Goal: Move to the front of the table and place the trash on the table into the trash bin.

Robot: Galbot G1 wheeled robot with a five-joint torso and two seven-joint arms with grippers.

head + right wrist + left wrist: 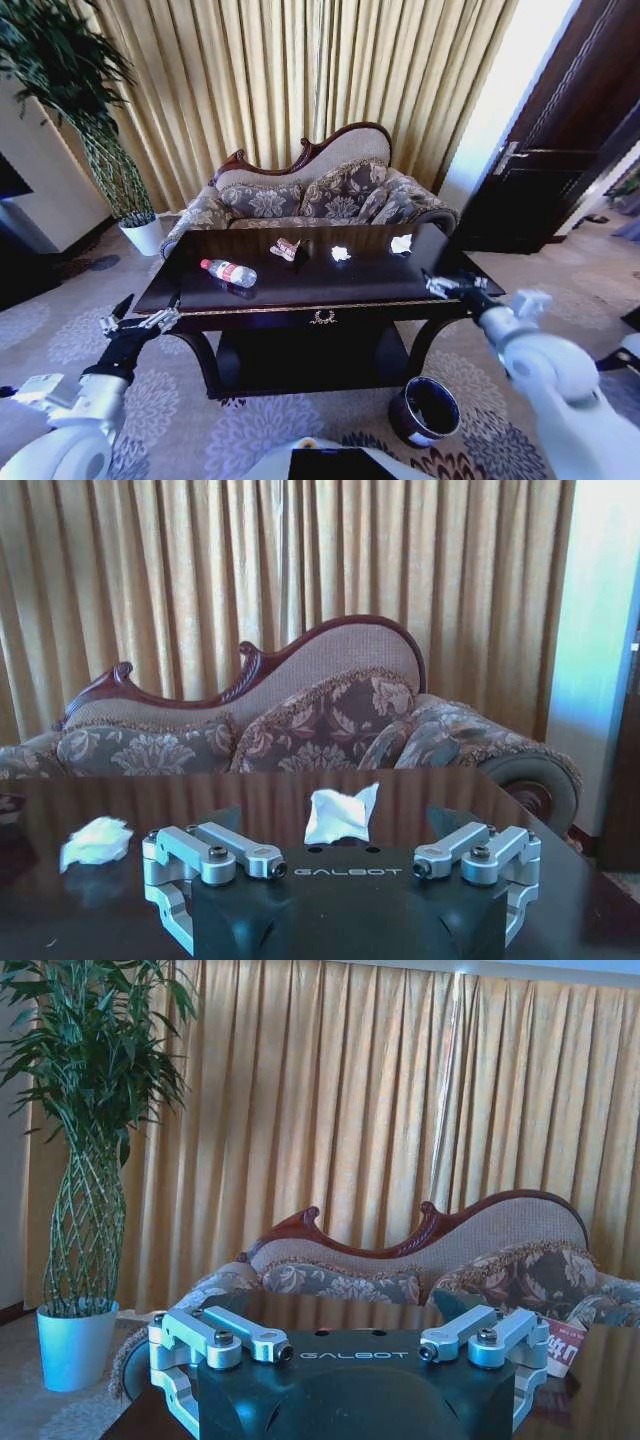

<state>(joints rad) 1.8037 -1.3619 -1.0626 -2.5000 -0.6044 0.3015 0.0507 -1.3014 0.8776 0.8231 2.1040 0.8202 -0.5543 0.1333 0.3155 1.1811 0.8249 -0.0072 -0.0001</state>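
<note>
Robot facing the glossy table, both arms raised, nothing held.

The table [300, 290] is broad, dark and mirror-glossy, with gold trim, curved legs and a lower shelf. Behind it stands a carved sofa [320, 190] in floral fabric before pleated gold curtains [300, 70]. The round dark trash bin [424, 411] sits on the patterned carpet by the table's front right leg. On the tabletop lie a clear bottle [229, 272] on its side at the left, a crumpled wrapper [287, 249] mid-table, and 2 white paper wads [341, 254] [401, 243] to the right. The left gripper [140, 321] hovers off the table's front left corner, the right gripper [452, 284] over its right edge; both spread wide and empty.
</note>
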